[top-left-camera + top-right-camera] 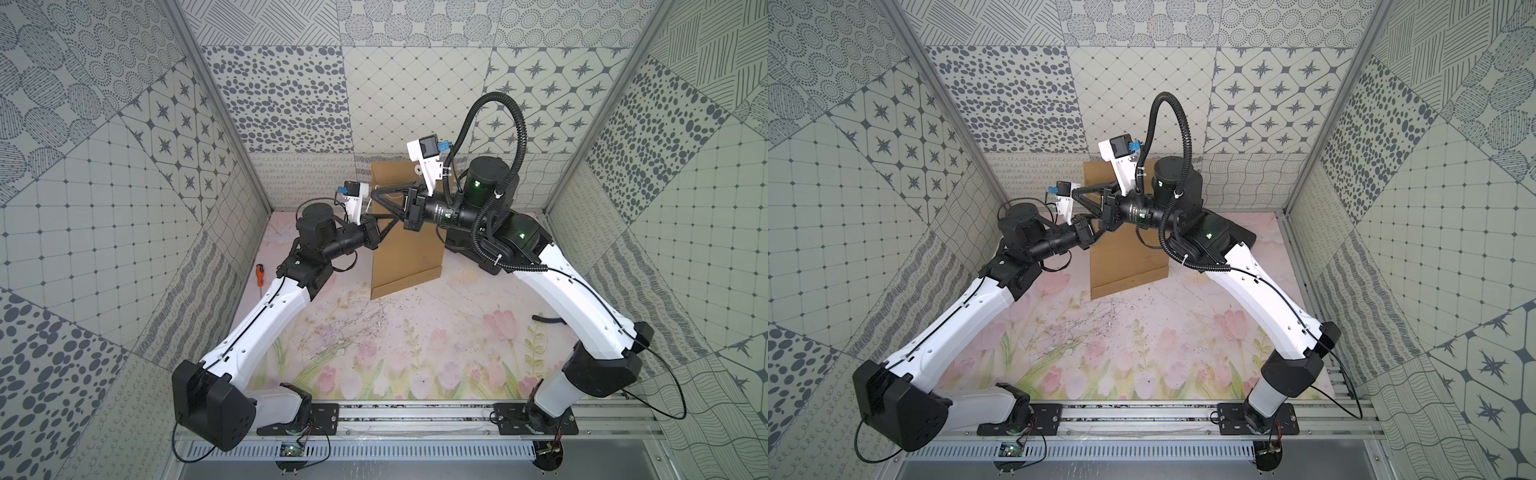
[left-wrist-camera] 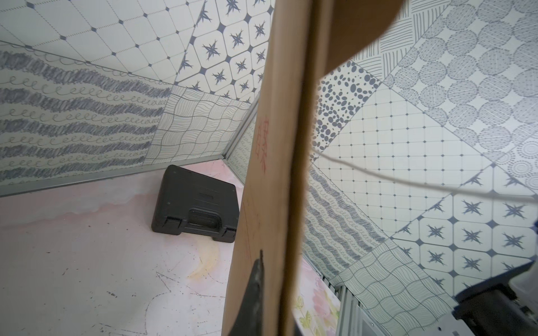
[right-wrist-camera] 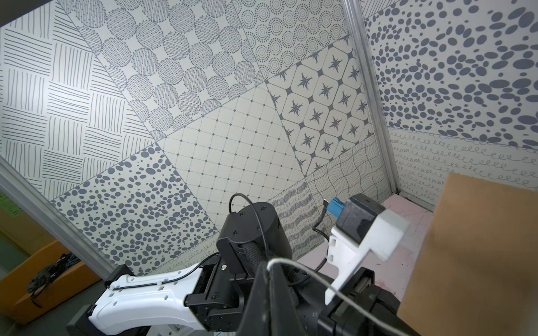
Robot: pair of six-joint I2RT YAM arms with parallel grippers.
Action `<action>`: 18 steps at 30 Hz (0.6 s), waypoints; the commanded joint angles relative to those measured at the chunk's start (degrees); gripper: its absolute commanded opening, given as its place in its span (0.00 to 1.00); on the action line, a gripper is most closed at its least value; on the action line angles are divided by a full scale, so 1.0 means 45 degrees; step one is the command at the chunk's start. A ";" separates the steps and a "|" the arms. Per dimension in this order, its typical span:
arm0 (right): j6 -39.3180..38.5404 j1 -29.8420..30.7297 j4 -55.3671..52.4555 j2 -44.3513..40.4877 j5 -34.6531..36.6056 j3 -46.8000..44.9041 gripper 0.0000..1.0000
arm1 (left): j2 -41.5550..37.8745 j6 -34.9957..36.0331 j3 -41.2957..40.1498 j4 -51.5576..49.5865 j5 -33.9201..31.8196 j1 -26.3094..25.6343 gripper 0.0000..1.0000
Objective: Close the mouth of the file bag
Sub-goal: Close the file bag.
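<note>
Nearest the camera, the left arm (image 1: 266,316) and right arm (image 1: 577,303) rise from the front rail and reach inward over the flower-printed desk (image 1: 415,345). A small orange-handled screwdriver (image 1: 259,275) lies at the desk's left edge, beside the wall and well apart from everything else.

Past the middle of the desk, in both top views, the file bag (image 1: 405,253) (image 1: 1125,257) is raised between the two arms, leaning with its folded lower end towards the front. Whether that end touches the desk cannot be told. The left jaws are clenched on the bag's left edge. The left wrist view shows the brown paper (image 2: 270,174) almost edge-on, with one dark finger lying against its face and red writing higher up.

The right jaws, just above and beyond the left ones, are clenched on the thin white string (image 3: 334,293), which loops out at their tip and runs off towards the bag (image 3: 471,247). The string (image 2: 407,180) also crosses the left wrist view.

Farther back, under the right arm, a black plastic case (image 2: 195,200) (image 1: 1244,237) lies flat near the back corner, with patterned walls behind it.
</note>
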 commanded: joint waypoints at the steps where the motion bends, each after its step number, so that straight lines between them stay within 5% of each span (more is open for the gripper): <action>1: 0.0376 -0.0062 0.0349 0.0303 -0.0354 -0.0297 0.00 | -0.0121 -0.1743 -0.0090 0.3188 0.1917 -0.0053 0.00; 10: 0.1027 -0.0442 0.0651 0.0136 -0.0848 -0.0773 0.00 | 0.0082 -0.2683 -0.0116 0.4900 0.3599 -0.0048 0.00; 18: 0.1233 -0.0813 0.1180 -0.1277 -0.1472 -0.2584 0.00 | 0.0229 -0.2945 0.0326 0.5018 0.3562 0.0298 0.00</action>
